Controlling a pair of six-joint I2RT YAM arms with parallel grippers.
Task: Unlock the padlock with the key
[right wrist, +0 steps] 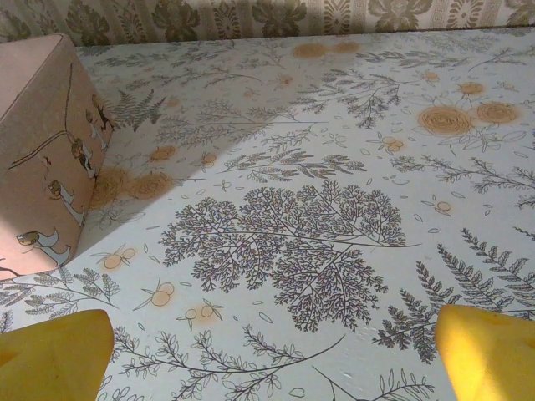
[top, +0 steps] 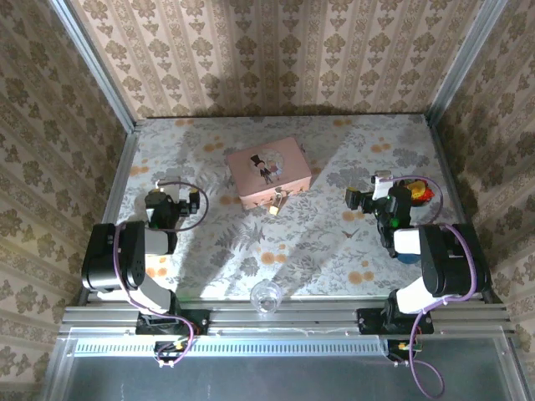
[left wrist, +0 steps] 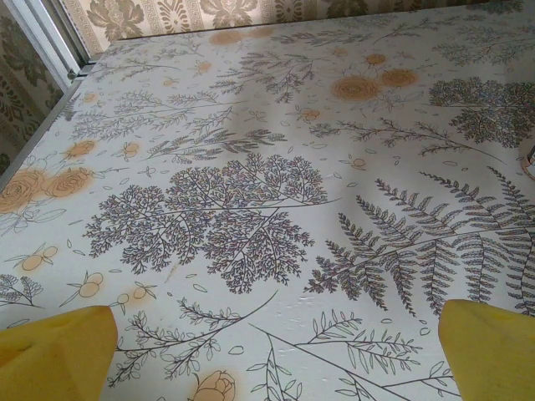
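My right fingertips (right wrist: 50, 355) look matt yellow plastic; the table cover (right wrist: 334, 125) is smooth and faintly glossy; the pink box (right wrist: 38, 150), at 9 o'clock, is matt card.

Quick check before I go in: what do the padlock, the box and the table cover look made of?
Padlock: brass-coloured metal, going by its gold glint; too small to tell more. Box: matte pink, printed figures, likely card or painted wood. Table cover: printed sheet with faint sheen and small wrinkles, probably vinyl or oilcloth.
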